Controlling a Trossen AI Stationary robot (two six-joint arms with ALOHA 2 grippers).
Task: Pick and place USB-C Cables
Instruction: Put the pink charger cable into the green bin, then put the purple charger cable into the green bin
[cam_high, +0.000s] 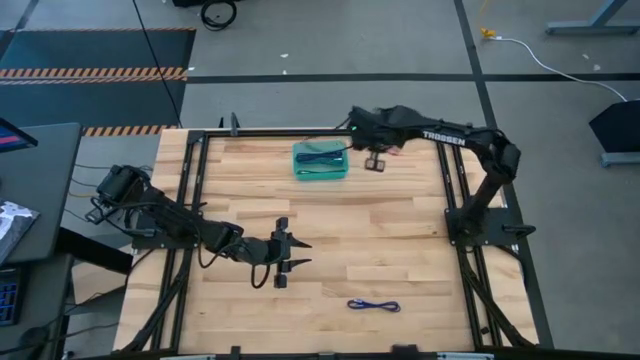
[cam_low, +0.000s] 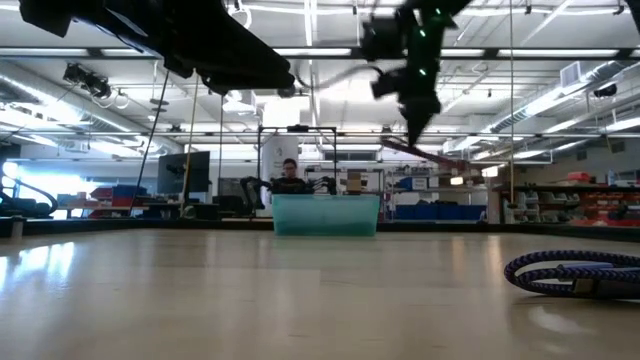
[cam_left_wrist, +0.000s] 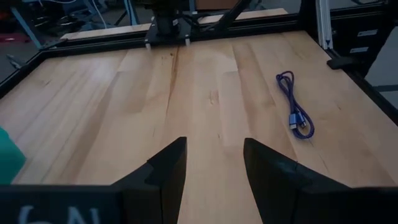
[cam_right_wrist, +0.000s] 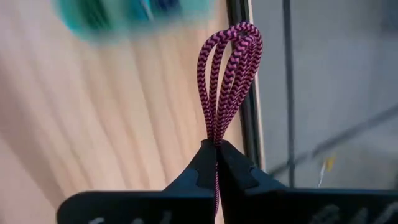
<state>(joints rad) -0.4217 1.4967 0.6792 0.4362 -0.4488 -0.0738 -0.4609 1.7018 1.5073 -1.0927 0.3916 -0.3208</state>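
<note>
My right gripper (cam_right_wrist: 216, 146) is shut on a maroon USB-C cable (cam_right_wrist: 229, 74). It hovers just right of the teal tray (cam_high: 320, 172) at the table's far side, where the high view shows it (cam_high: 375, 160). Dark and green cables (cam_high: 320, 155) lie in the tray. A blue-purple cable (cam_high: 373, 305) lies flat on the table near the near edge; the left wrist view also shows this blue-purple cable (cam_left_wrist: 295, 112). My left gripper (cam_high: 303, 254) is open over the table's near left part, touching nothing. My right gripper pinches the maroon cable bundle between its two fingertips (cam_right_wrist: 202, 162), several strands at once, near one end of the loops. The looped end (cam_right_wrist: 239, 37) sticks out beyond the fingertips. The bundle is lifted clear of the table, seen high in the low view (cam_low: 430, 153).
Black frame rails (cam_high: 455, 200) run along the table's sides. The wooden top (cam_high: 380, 230) between tray and near cable is bare. A long white cord with a yellow plug (cam_high: 520, 45) lies on the floor beyond the table. A person (cam_low: 290, 178) sits far behind the tray.
</note>
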